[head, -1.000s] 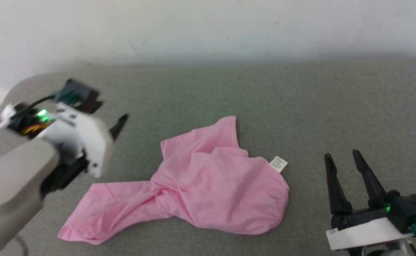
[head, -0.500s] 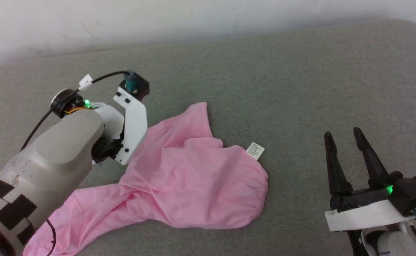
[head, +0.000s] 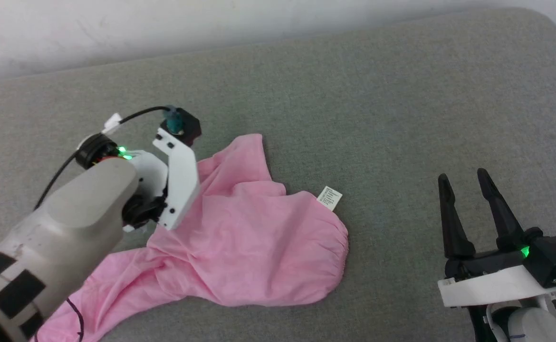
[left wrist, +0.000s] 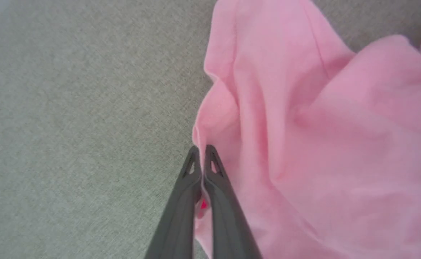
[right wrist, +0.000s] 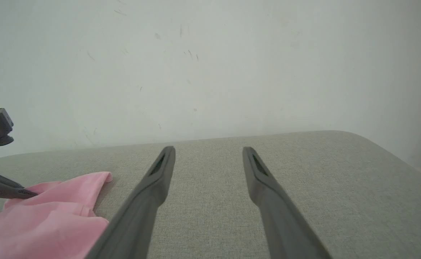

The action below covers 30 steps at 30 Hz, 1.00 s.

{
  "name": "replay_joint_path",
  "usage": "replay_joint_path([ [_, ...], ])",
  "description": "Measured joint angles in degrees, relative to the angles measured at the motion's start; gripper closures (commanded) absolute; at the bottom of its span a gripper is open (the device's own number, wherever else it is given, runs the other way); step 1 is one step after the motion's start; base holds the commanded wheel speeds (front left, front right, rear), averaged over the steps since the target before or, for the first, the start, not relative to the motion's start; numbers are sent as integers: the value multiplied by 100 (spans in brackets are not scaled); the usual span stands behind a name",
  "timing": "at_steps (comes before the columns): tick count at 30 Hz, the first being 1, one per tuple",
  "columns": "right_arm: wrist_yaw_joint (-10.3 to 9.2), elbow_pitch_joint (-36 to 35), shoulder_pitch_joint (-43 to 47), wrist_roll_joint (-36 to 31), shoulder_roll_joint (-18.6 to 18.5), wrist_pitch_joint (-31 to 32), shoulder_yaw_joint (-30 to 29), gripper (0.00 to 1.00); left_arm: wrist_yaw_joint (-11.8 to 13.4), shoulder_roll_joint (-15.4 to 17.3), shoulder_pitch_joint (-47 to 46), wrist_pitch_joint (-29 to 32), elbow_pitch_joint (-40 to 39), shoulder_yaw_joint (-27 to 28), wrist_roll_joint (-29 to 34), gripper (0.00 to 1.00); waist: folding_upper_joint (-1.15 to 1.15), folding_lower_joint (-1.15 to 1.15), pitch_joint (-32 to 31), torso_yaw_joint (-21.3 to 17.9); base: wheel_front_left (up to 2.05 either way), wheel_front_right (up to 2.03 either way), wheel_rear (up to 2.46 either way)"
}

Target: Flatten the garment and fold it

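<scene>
Cushion (head: pixel 401 95), garment (head: pixel 259 237) maybe in left tool (left wrist: pixel 202 148)

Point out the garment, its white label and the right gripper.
garment (head: pixel 240 247): head view, middle of the pink cloth.
white label (head: pixel 330 197): head view, centre of the tag.
right gripper (head: pixel 463 174): head view, midway between its two spread fingertips.

Bright, even light; faint shadow beneath the garment (head: pixel 259 247) (left wrist view soft).
</scene>
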Motion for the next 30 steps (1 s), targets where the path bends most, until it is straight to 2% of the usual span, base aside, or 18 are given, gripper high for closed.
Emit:
replay_joint_path([
  [2, 0, -2, 16, -10, 2, 0, -30, 0, -1, 178, 56, -454, -145, 63, -18, 100, 0, -1, -76, 50, 0, 0, 0],
  [5, 0, -7, 102, -9, 0, 0, -113, 0, 33, 628, 210, -1012, -427, 276, -49, 100, 0, -1, -202, 154, 0, 0, 0],
  [8, 0, -3, 235, -7, -1, 0, -126, 0, 332, 1149, 689, -1454, -793, 474, -209, 100, 0, -2, -329, 264, 0, 0, 0],
  [11, 0, 4, 377, -5, 0, 0, -112, 0, 661, 1601, 1355, -1651, -1136, 552, -465, 100, 0, -2, -436, 390, 0, 0, 0],
  [14, 0, 19, 427, -18, -1, 0, -53, 0, 911, 1749, 2008, -1660, -1341, 534, -781, 100, 0, -2, -515, 535, 0, 0, 0],
  [17, 0, 9, 417, -27, 2, 0, -26, 0, 1135, 1744, 2457, -1679, -1358, 517, -1029, 100, 1, -2, -605, 642, 0, 0, 0],
  [19, 0, 5, 409, -79, 2, 0, -10, 0, 1193, 1706, 2549, -1760, -1346, 545, -1107, 100, 1, -3, -667, 686, 0, 0, 0],
  [20, 0, 12, 409, -122, 0, 0, 9, 0, 1229, 1667, 2597, -1844, -1328, 557, -1126, 53, 1, -2, -698, 706, 0, 0, 0],
  [21, 0, 41, 407, -182, -1, 0, 45, 0, 1245, 1622, 2637, -1949, -1313, 567, -1122, 0, 1, -2, -728, 725, 0, 0, 0],
  [23, 0, 85, 394, -294, -9, 0, 135, 0, 1295, 1555, 2723, -2235, -1301, 620, -1116, 0, 1, -2, -793, 761, 0, 0, 0],
  [26, 0, -69, 183, -196, -31, 0, 63, 0, 1502, 1529, 2823, -2966, -1403, 867, -1068, 0, 1, -2, -890, 803, 0, 0, 0],
  [30, 0, -151, -283, -229, -483, -1, 71, 0, 2025, 1541, 2888, -4225, -1820, 1298, -837, 0, 1, -2, -1013, 846, 0, 0, 0],
])
